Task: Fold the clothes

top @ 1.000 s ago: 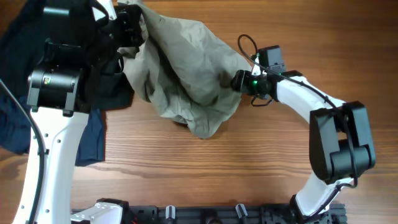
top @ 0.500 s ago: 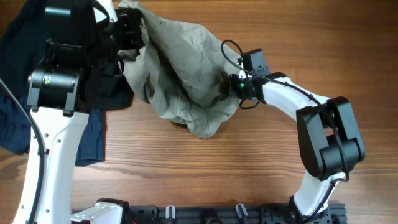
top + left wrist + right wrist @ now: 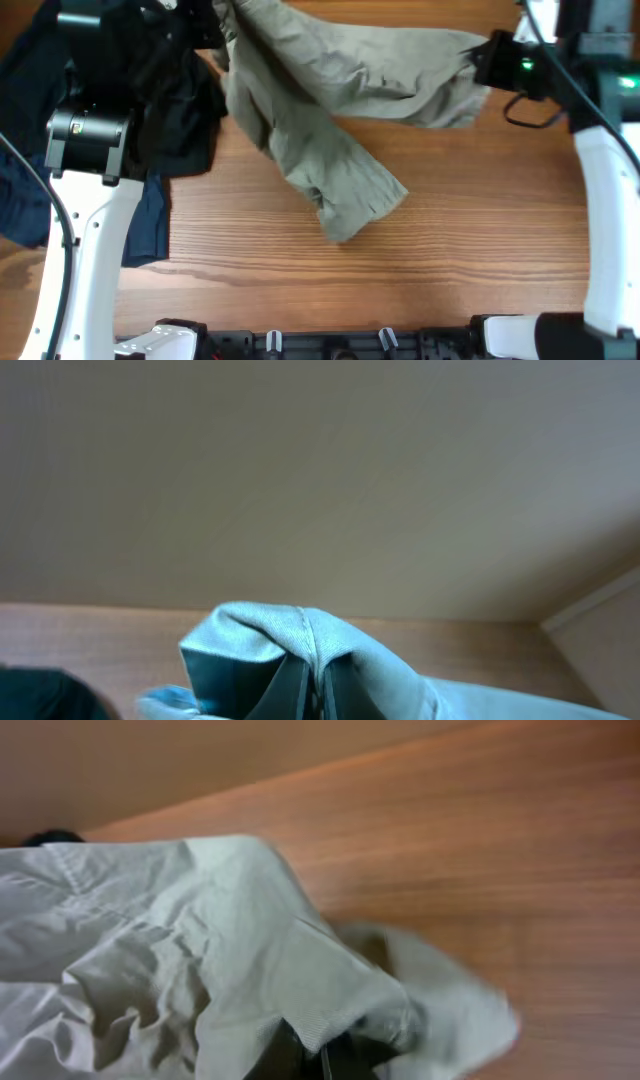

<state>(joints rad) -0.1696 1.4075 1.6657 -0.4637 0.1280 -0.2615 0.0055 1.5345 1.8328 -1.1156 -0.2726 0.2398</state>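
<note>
The clothes (image 3: pixel 330 100), a pale khaki-grey wrinkled garment, hang stretched across the back of the table between both grippers, with one part trailing down onto the wood. My left gripper (image 3: pixel 214 22) at the back left is shut on a stitched seam fold of the clothes (image 3: pixel 300 635), pinched between its jaws (image 3: pixel 318 698); a bit of the same cloth (image 3: pixel 165 702) shows beside it. My right gripper (image 3: pixel 487 62) at the back right is shut on the other edge of the clothes (image 3: pixel 250 950), the cloth bunched over its jaws (image 3: pixel 325 1062).
A black garment (image 3: pixel 185 110) lies under the left arm, and a navy blue garment (image 3: pixel 25 200) spreads over the table's left side. A black rail (image 3: pixel 330 345) runs along the front edge. Bare wood (image 3: pixel 480 220) lies in front of the clothes.
The right gripper has shut on the garment's right edge and pulled it up and far to the right, spreading the bunched cloth wide. The left gripper kept its hold in place.
</note>
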